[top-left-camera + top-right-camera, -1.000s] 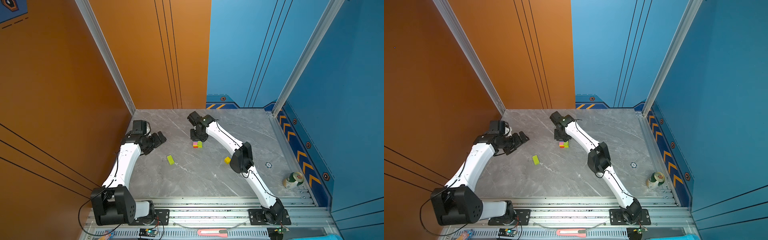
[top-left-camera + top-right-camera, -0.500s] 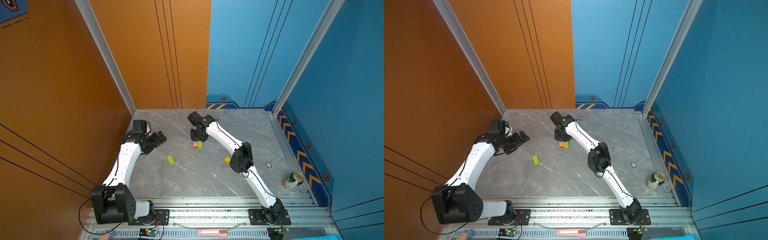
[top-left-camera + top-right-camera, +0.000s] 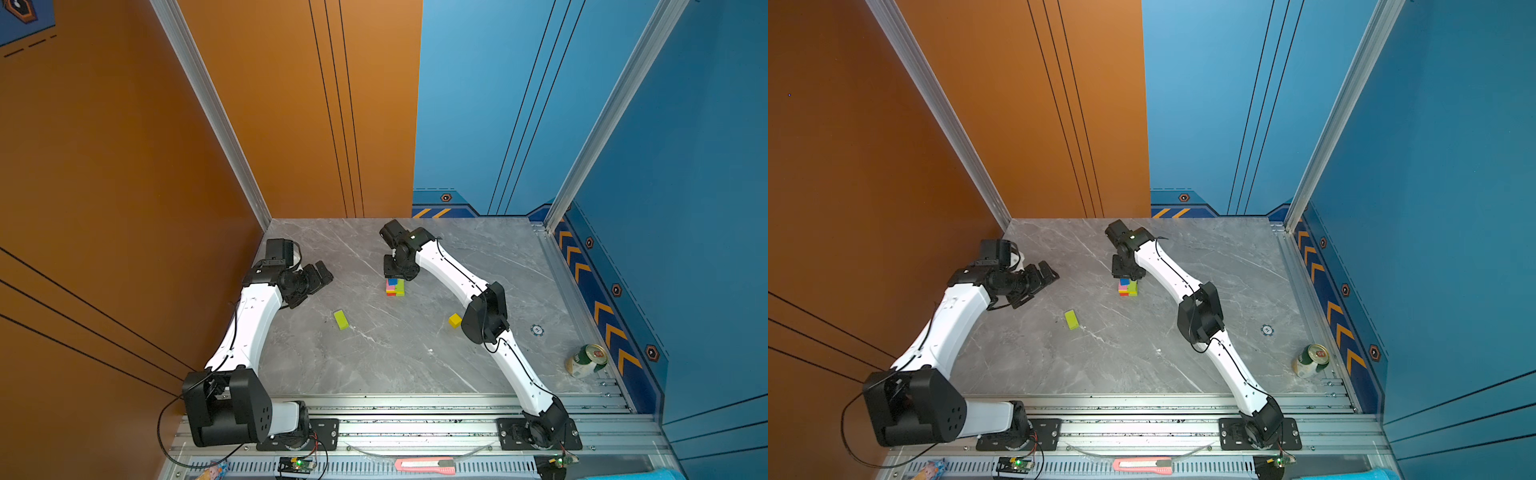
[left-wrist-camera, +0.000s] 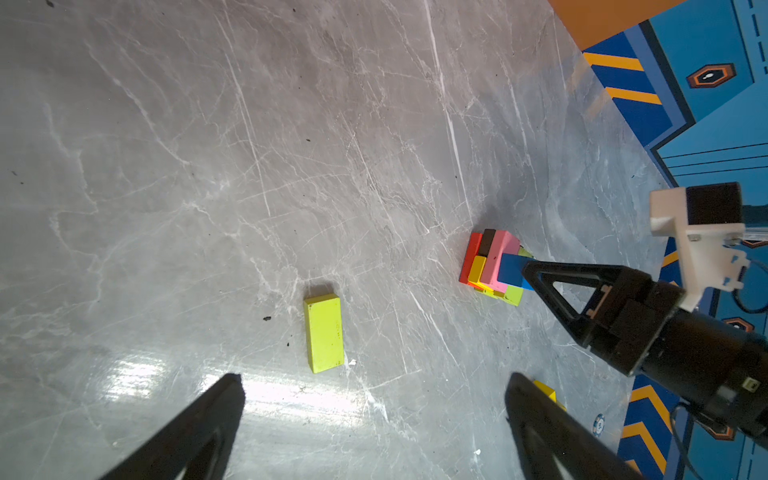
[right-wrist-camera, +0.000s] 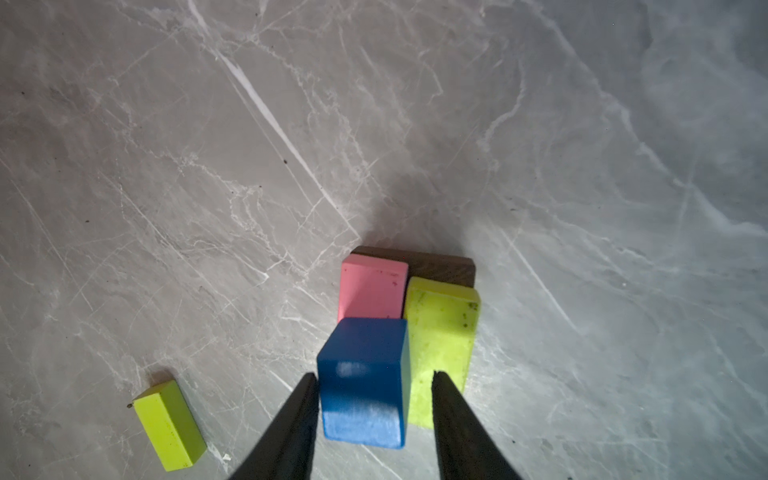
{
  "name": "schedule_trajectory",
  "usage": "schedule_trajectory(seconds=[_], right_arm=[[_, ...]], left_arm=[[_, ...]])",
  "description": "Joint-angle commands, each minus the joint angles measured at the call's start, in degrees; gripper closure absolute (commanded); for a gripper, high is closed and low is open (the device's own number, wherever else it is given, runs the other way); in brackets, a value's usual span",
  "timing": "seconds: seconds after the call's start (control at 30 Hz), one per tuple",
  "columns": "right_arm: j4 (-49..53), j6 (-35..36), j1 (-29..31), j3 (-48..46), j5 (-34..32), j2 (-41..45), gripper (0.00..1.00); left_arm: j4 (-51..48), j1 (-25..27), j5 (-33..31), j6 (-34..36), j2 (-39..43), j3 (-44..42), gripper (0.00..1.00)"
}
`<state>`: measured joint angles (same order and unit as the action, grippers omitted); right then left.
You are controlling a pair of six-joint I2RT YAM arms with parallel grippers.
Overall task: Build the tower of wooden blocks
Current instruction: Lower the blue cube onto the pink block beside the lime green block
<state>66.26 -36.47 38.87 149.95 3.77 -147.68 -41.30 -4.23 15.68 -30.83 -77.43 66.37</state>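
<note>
Tower (image 3: 395, 286) (image 3: 1128, 287): low stack on the grey bench (image 3: 374, 357), mid-bench toward 12 o'clock in both top views. Layers you can count from the left wrist view: red at the base, brown and yellow above it, then a pink bar (image 5: 372, 289) and a lime bar (image 5: 440, 345) side by side, with a blue cube (image 5: 361, 378) on top over the pink.

Right pincer (image 5: 374, 376): yours, directly over the stack, jaws astride the blue cube and slightly wider than it. A gap shows on the lime side, so nothing is gripped.

Left pincer (image 4: 374, 378) (image 3: 318, 276): at 9 o'clock from the tower, well apart from it, jaws spread wide and holding nothing.

Loose lime block (image 3: 340, 319) (image 4: 324, 332): flat on the bench, 8 o'clock from the tower.

Loose yellow cube (image 3: 455, 320): 4 o'clock from the tower, beside your right arm's elbow.

Drinks can (image 3: 586, 360): bench edge, far 4 o'clock.
</note>
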Motion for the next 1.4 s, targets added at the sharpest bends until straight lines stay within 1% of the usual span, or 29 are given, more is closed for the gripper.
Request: schedule_trajectory(seconds=[0.0, 0.67, 1.07, 1.37], right_arm=[[-0.5, -1.1, 0.1, 1.8, 1.0, -1.1, 0.53], [-0.3, -1.0, 0.9, 1.8, 1.7, -1.2, 0.53], [-1.6, -0.4, 0.9, 1.8, 4.3, -1.9, 0.51], [-1.7, 0.1, 0.9, 1.8, 4.2, -1.8, 0.51]], left_arm=[[-0.4, -0.7, -0.1, 1.2, 0.5, 1.1, 0.01], [-1.1, -1.2, -0.5, 1.7, 2.4, -0.8, 0.01], [-1.5, -1.8, -0.6, 1.7, 3.9, -1.6, 0.01], [-1.8, -1.8, -0.7, 1.6, 4.2, -1.5, 0.01]])
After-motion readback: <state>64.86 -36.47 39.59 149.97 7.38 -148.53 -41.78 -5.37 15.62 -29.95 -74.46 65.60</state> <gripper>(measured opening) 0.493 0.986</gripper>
